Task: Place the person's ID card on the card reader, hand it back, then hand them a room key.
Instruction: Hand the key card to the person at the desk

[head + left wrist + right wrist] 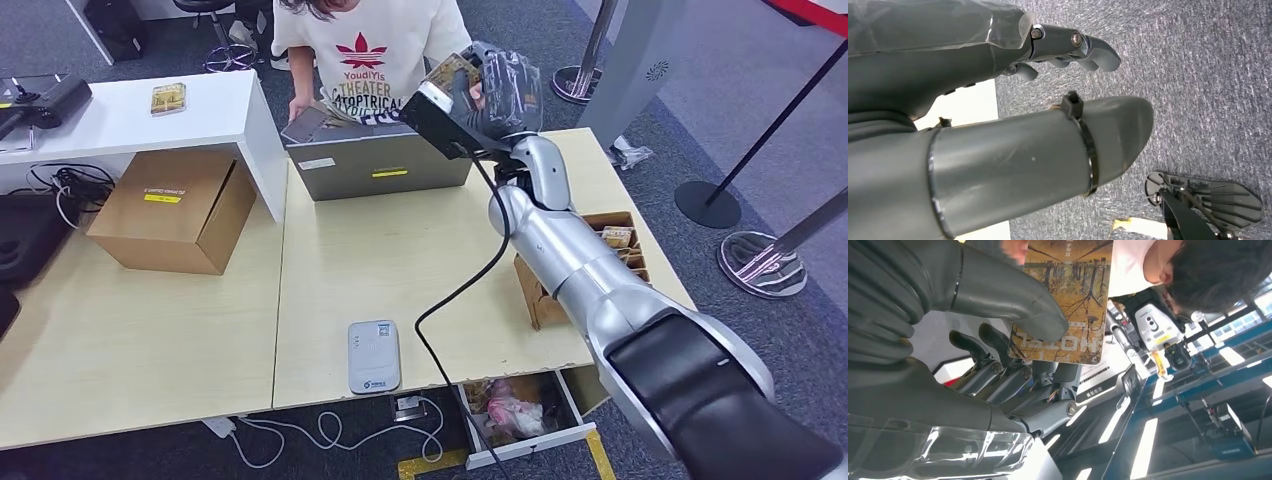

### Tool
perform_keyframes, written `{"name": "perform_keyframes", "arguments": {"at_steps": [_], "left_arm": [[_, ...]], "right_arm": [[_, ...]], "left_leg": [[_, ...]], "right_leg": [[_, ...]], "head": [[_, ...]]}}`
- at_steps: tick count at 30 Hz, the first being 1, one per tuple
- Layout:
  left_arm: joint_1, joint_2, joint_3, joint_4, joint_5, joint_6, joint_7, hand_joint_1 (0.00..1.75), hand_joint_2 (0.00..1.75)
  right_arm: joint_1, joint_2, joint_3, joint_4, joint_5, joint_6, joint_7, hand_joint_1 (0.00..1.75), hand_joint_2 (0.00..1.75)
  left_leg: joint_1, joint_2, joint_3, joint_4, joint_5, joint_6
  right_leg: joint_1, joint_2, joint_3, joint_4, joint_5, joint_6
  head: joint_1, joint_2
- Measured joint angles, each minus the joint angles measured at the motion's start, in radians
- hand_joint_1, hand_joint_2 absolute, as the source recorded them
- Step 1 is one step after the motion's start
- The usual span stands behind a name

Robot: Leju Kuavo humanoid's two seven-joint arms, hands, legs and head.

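My right hand point(497, 92) is raised over the far side of the table toward a person in a white T-shirt point(366, 50). It pinches a brown card with a forest picture point(1065, 300) between the thumb point(998, 290) and the fingers. The card point(451, 70) points at the person. A blurred fingertip of the person point(1015, 247) is at the card's far end. The white card reader point(374, 356) lies near the table's front edge with nothing on it. My left hand point(1068, 47) hangs beside the table over grey carpet and holds nothing.
A grey laptop point(380, 160) stands between me and the person. A cardboard tray with similar cards point(612, 240) sits at the table's right edge, under my right arm. A brown box point(172, 210) is at the left. A drawer point(520, 410) hangs open below.
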Motion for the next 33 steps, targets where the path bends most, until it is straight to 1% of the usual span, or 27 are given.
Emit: {"name": "perform_keyframes", "arguments": {"at_steps": [4, 7, 23, 33], "left_arm": [[-0.001, 0.000, -0.008, 0.000, -0.009, -0.004, -0.008, 0.00, 0.00], [-0.001, 0.000, -0.016, 0.000, -0.016, -0.010, -0.016, 0.00, 0.00], [-0.005, 0.000, -0.035, 0.000, -0.019, -0.022, -0.007, 0.00, 0.00], [-0.005, 0.000, -0.036, 0.000, -0.023, -0.021, -0.007, 0.00, 0.00]], "right_arm": [[0.002, 0.001, -0.007, 0.011, 0.047, -0.052, 0.017, 1.75, 1.75], [0.006, 0.001, -0.011, 0.020, 0.068, -0.067, 0.029, 1.75, 1.75], [0.028, -0.001, -0.016, 0.054, 0.123, -0.070, 0.053, 1.75, 1.75], [0.037, 0.000, -0.018, 0.061, 0.125, -0.070, 0.055, 1.75, 1.75]], "left_leg": [[0.000, 0.000, 0.000, 0.000, 0.000, 0.000], [0.000, 0.000, 0.000, 0.000, 0.000, 0.000], [0.000, 0.000, 0.000, 0.000, 0.000, 0.000], [0.000, 0.000, 0.000, 0.000, 0.000, 0.000]], "right_leg": [[0.000, 0.000, 0.000, 0.000, 0.000, 0.000], [0.000, 0.000, 0.000, 0.000, 0.000, 0.000], [0.000, 0.000, 0.000, 0.000, 0.000, 0.000], [0.000, 0.000, 0.000, 0.000, 0.000, 0.000]], "head": [[0.000, 0.000], [0.000, 0.000], [0.000, 0.000], [0.000, 0.000]]}}
